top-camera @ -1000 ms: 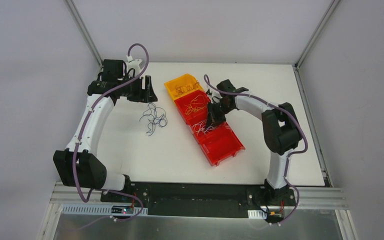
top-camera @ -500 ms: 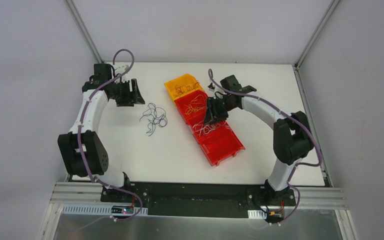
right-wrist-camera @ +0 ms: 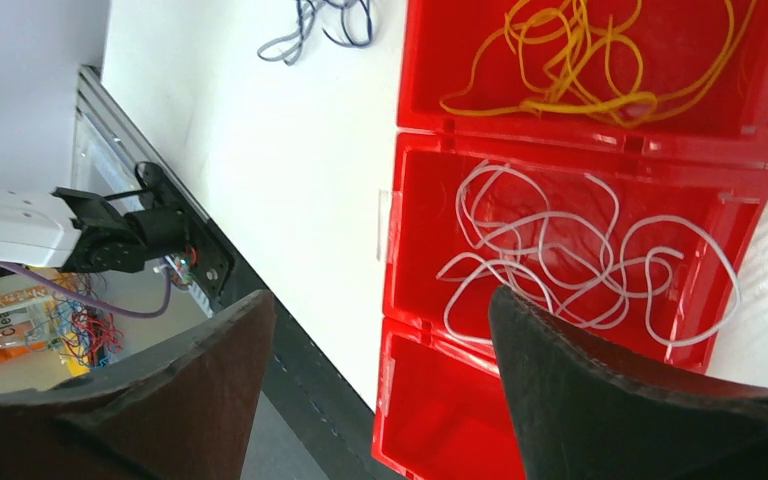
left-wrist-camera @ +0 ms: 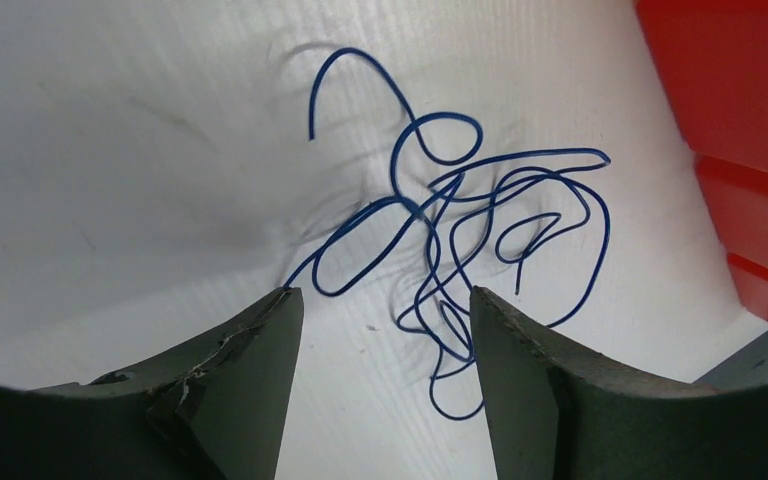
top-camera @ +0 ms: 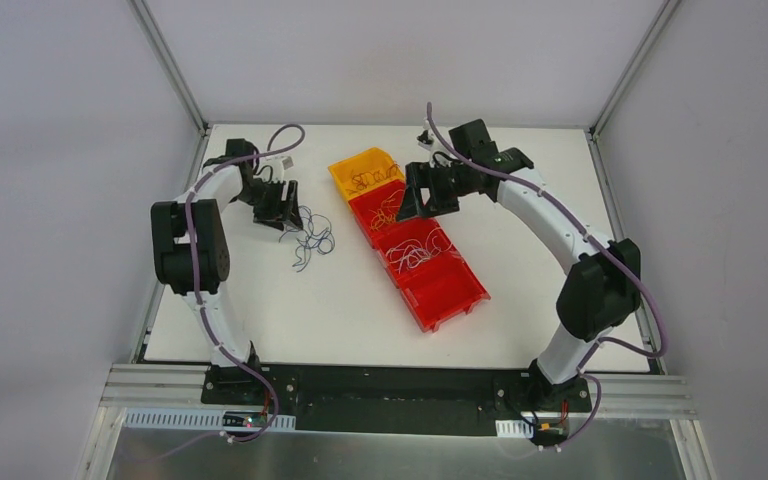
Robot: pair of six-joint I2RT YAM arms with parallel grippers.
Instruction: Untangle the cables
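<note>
A loose tangle of dark blue cables (top-camera: 308, 235) (left-wrist-camera: 460, 220) lies on the white table left of the bins. My left gripper (top-camera: 282, 207) (left-wrist-camera: 385, 295) is open just beside and above it. One blue loop lies between its fingers near the right one, and nothing is gripped. My right gripper (top-camera: 407, 208) (right-wrist-camera: 380, 295) hangs open and empty above the bins. White cables (top-camera: 415, 255) (right-wrist-camera: 580, 250) lie in one red bin and orange-yellow cables (top-camera: 392, 210) (right-wrist-camera: 580, 60) in the red bin next to it.
Several bins stand in a slanted row mid-table: an orange bin (top-camera: 352, 166) with a few dark wires at the far end, then red bins, the nearest one (top-camera: 463, 297) (right-wrist-camera: 440, 420) empty.
My right gripper has opened and lifted back from the white-cable bin toward the far side. My left arm has swung in and down to the blue tangle.
</note>
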